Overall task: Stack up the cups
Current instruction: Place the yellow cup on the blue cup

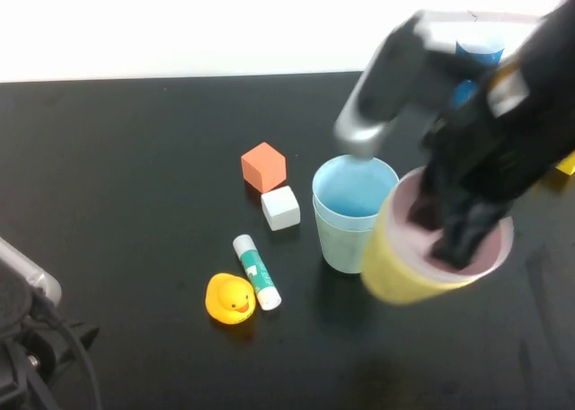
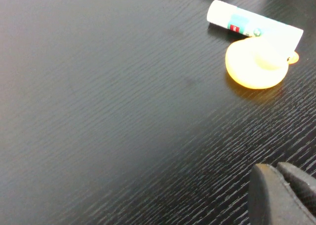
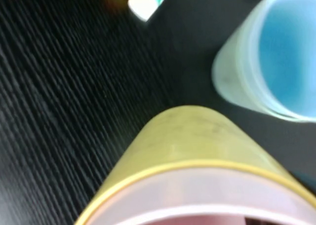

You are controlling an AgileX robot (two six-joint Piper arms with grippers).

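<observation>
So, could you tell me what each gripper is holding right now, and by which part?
The right gripper holds the yellow cup by its rim, one finger inside, beside the blue cup. The left gripper, well above bare table, holds nothing.

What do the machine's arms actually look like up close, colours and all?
The right arm is mostly glossy black, with a rounded silver-grey segment, a yellow marking near its wrist and a dark right tool. Of the left arm, only a black body with a silver-grey edge and loose black cables shows at the table's near corner. The left tool shows as dark grey, rounded rubbery fingers.
</observation>
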